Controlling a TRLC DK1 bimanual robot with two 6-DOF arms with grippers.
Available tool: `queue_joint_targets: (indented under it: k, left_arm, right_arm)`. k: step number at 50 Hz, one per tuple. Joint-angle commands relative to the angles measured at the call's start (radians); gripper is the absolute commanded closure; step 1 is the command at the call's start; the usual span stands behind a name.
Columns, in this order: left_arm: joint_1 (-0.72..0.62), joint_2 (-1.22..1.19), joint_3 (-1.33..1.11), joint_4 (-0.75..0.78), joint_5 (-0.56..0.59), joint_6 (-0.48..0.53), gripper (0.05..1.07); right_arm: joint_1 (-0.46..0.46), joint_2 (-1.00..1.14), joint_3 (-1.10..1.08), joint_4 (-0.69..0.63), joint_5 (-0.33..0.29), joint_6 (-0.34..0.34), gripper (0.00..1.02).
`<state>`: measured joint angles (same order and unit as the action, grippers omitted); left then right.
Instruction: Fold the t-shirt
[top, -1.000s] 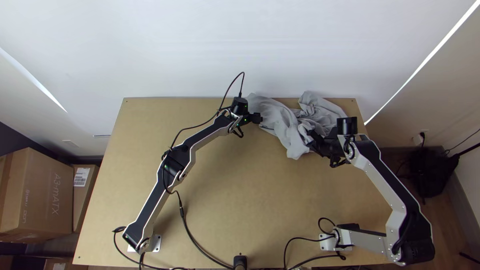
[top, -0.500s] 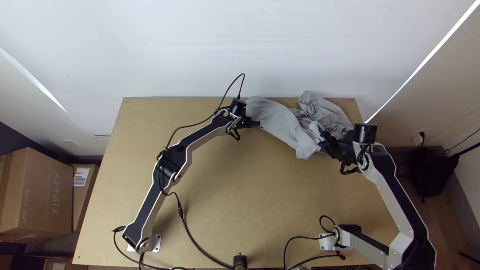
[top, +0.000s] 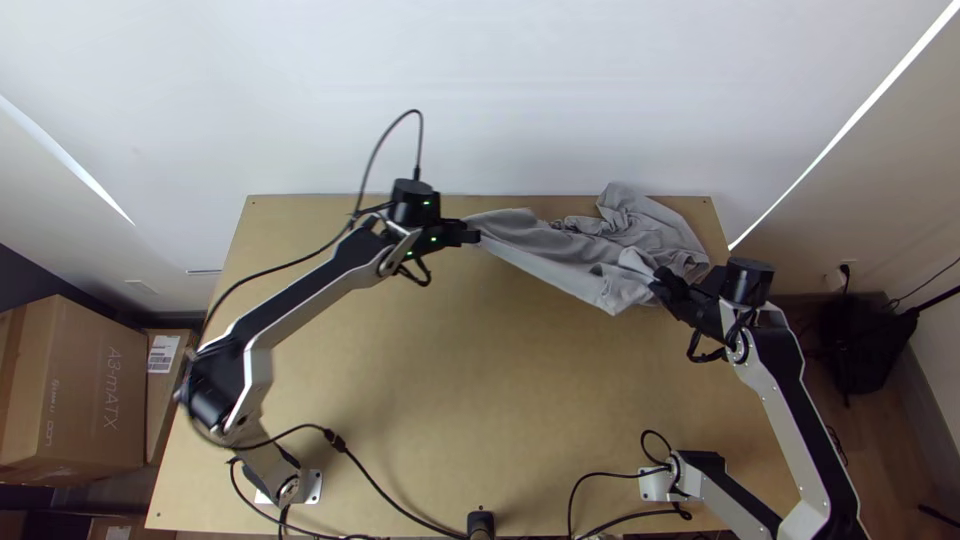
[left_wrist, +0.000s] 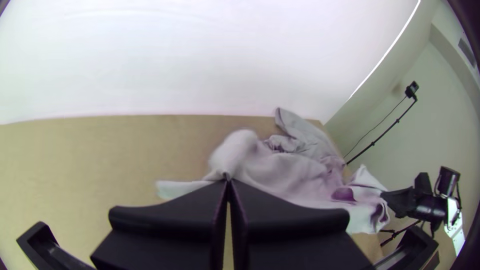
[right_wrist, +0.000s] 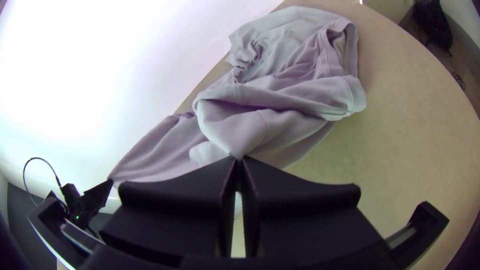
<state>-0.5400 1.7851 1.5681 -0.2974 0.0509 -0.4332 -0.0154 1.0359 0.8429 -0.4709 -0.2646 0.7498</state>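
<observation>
Pinched taut between the left gripper (top: 474, 237) and the right gripper (top: 660, 279), the grey shirt (top: 640, 228), bunched right of centre in the top view's upper half, could slip free or twist if either arm pulls too hard.

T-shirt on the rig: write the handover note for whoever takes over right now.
Left hand: shut on one end of the grey shirt, out toward the middle of the table's far side.
Right hand: shut on another part of it, near the table's right side.
T-shirt: drawn out between the hands; the rest lies bunched and wrinkled at the far right corner of the table.
Done: both hands have hold of cloth. No neat fold made.
Left: spread it flat, then fold. I'd probably open out the bunched part first.
</observation>
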Motion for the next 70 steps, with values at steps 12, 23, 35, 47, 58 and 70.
queue_joint_targets:
  k: [12, 23, 35, 47, 58, 70]
  left_arm:
    - [0.046, -0.460, -0.384, -0.026, -0.002, 0.021, 1.05]
    - [0.002, -0.658, -0.651, -0.042, 0.007, -0.004, 1.05]
    - [-0.014, -0.722, -0.810, -0.063, 0.041, 0.045, 1.05]
    - [0.026, -0.696, -0.892, 0.004, 0.044, 0.059, 1.05]
    - [0.028, -0.664, -0.910, 0.052, 0.046, 0.057, 1.05]
    - [0.032, -0.653, -0.913, 0.058, 0.044, 0.051, 1.05]
  right_arm:
    - [0.112, -0.158, 0.024, -0.150, 0.022, -0.006, 1.00]
    - [0.347, -0.227, -0.096, -0.287, 0.022, -0.021, 1.00]
    - [0.443, -0.086, -0.113, -0.365, 0.022, -0.053, 0.89]
    - [0.336, 0.098, -0.094, -0.399, 0.022, -0.181, 0.57]
    - [0.270, 0.127, 0.028, -0.420, 0.022, -0.276, 0.28]
    - [0.315, 0.309, 0.297, -0.541, 0.090, -0.193, 0.22]
